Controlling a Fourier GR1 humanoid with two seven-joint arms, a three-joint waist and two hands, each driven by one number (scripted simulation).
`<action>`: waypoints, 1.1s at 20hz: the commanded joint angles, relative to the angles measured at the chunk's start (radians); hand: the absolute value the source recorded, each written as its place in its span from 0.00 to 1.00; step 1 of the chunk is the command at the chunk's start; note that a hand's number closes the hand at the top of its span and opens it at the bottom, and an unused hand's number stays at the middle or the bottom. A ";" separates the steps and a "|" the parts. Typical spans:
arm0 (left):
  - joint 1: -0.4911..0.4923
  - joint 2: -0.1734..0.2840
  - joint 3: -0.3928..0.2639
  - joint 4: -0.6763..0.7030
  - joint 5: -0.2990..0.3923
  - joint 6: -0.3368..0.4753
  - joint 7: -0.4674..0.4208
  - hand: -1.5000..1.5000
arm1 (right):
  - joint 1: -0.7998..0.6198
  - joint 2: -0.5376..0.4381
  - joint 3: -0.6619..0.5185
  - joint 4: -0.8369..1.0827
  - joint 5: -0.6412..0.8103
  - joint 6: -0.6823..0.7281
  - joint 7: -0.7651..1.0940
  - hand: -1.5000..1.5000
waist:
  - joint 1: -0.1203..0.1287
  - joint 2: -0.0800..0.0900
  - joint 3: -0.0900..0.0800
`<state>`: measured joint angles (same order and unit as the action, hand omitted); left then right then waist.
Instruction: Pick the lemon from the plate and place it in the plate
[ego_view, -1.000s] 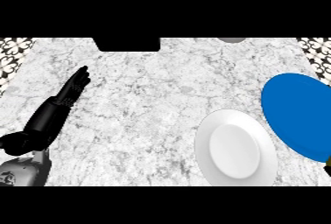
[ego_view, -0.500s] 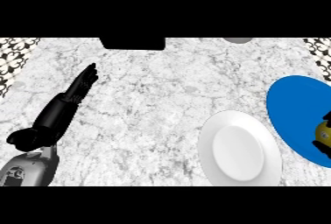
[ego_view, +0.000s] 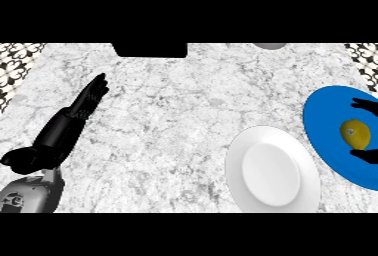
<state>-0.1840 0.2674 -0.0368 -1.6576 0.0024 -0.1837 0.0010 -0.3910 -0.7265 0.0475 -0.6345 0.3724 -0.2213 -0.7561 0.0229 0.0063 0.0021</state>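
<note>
Bright, even light falls across the whole marble bench (ego_view: 177, 125), with no visible lamp and no clear direction. Shadows are almost absent; the white plate (ego_view: 272, 172) shows only soft grey shading along its rim. The blue plate (ego_view: 332, 135) is flat in colour, without glare. The left hand (ego_view: 74, 120) is a near-solid black shape with little surface detail.

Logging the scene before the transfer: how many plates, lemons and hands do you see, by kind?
Plates: 2, the blue plate and the white plate.
Lemons: 1, the lemon on the blue plate.
Hands: 2, the left hand and the right hand, which shows at the lemon.
Total: 5.
</note>
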 joint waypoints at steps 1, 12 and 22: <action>0.011 -0.010 -0.012 0.009 -0.039 0.005 -0.028 0.50 | -0.057 0.008 -0.065 0.116 -0.049 0.062 -0.171 0.00 | -0.008 -0.001 0.000; 0.052 0.000 0.023 -0.015 -0.027 0.000 -0.022 0.50 | -0.036 -0.020 -0.172 0.143 -0.284 0.582 -0.277 0.00 | -0.022 -0.008 -0.002; 0.025 -0.008 0.030 -0.004 -0.006 -0.015 -0.017 0.50 | -0.023 -0.200 -0.252 0.231 -0.466 0.988 -0.222 0.00 | -0.020 -0.002 0.002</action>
<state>-0.1576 0.2590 -0.0152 -1.6534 -0.0123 -0.1970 -0.0261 -0.4338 -0.8607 -0.1764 -0.4412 -0.0375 0.4609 -0.8625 0.0033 0.0038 0.0030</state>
